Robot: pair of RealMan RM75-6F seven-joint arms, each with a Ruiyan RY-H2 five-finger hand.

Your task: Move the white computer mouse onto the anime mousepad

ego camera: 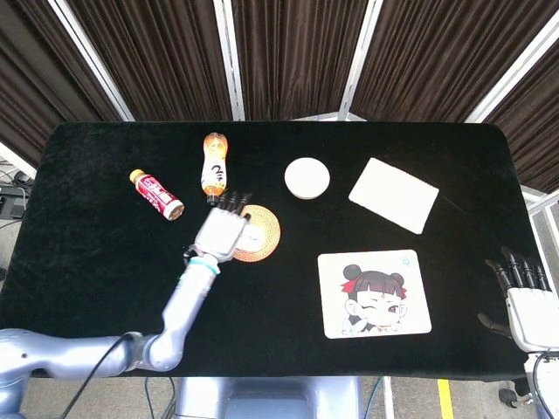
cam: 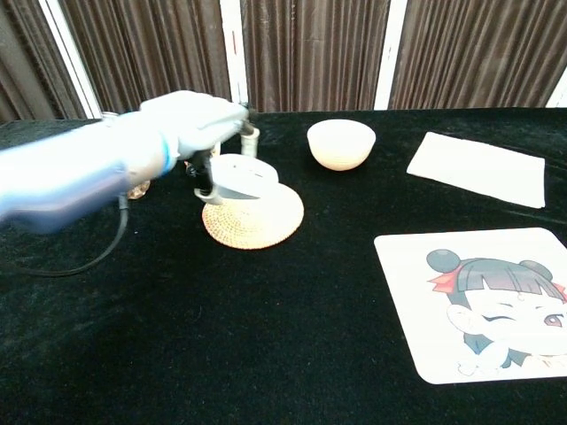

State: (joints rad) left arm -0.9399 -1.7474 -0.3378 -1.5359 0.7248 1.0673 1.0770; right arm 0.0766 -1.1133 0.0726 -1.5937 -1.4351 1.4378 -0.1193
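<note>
My left hand (ego camera: 223, 231) (cam: 197, 128) grips the white computer mouse (cam: 242, 179) and carries it in the air above the round woven coaster (ego camera: 260, 234) (cam: 257, 220). In the head view the hand hides most of the mouse. The anime mousepad (ego camera: 374, 292) (cam: 483, 301) lies flat at the front right, well to the right of the mouse. My right hand (ego camera: 528, 301) hovers off the table's right front corner with its fingers spread and nothing in it.
An orange drink bottle (ego camera: 215, 166) and a small red bottle (ego camera: 156, 193) lie at the back left. A white bowl (ego camera: 307, 178) (cam: 340, 143) and a white cloth (ego camera: 394, 194) (cam: 478, 168) sit at the back right.
</note>
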